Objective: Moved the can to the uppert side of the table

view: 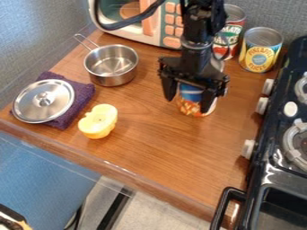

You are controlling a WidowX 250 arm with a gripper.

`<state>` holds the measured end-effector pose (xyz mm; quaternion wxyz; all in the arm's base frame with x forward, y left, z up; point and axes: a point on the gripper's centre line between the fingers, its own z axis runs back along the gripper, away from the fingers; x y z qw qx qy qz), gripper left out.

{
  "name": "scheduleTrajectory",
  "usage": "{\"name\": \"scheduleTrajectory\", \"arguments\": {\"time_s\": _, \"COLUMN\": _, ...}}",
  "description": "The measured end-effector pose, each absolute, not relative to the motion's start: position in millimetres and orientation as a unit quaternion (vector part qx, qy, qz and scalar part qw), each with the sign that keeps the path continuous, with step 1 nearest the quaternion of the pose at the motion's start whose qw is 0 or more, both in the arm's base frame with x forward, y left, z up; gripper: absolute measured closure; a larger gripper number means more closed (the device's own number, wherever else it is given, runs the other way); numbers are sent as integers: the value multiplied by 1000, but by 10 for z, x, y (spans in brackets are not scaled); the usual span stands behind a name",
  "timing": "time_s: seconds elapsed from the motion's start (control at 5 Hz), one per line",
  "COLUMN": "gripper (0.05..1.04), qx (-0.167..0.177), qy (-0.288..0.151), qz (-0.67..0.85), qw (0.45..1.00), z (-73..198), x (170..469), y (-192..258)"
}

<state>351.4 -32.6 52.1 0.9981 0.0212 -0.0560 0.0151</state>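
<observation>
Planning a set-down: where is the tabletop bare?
Widest: the near stretch of table, between the yellow object, the stove and the front edge. A narrower strip separates the pot from the pincer. Crowded: far right, around two cans behind the pincer; left, the lid on its cloth.

A stainless steel saucepan (112,72) stands upright, its wire handle pointing away to the upper left. Nearer the view's left edge, a round metal lid (57,110) lies knob up on a purple cloth (85,92), overhanging the cloth's left side. A pale yellow piece of toy food (99,121) sits to their right, apart from both. Behind the saucepan is a toy microwave (153,36) with pinkish-orange buttons. To its right stand a partly hidden red-labelled can (235,29) and a yellow-labelled can (261,51), just beside a black toy stove (264,155) with whitish knobs.
</observation>
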Motion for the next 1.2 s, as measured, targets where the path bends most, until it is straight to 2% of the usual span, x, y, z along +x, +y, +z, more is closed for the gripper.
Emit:
{"name": "scheduleTrajectory", "arguments": {"time_s": 0.2, "gripper": 83, "qx": 24, "qy": -56, "qz": 24, "qw": 998, "z": 501, "x": 3727, "y": -364}}
{"name": "scheduleTrajectory", "arguments": {"time_s": 0.6, "gripper": 83, "qx": 21, "qy": -62, "qz": 29, "qw": 997, "z": 552, "x": 3869, "y": -388}}
{"name": "scheduleTrajectory", "arguments": {"time_s": 0.8, "gripper": 83, "qx": 12, "qy": -71, "qz": 27, "qw": 997, "z": 744, "x": 3829, "y": -355}}
{"name": "scheduleTrajectory", "arguments": {"time_s": 1.0, "gripper": 83, "qx": 8, "qy": -101, "qz": 20, "qw": 995, "z": 1199, "x": 3751, "y": -274}}
{"name": "scheduleTrajectory", "arguments": {"time_s": 1.2, "gripper": 83, "qx": 13, "qy": -93, "qz": 14, "qw": 995, "z": 1321, "x": 3606, "y": -180}}
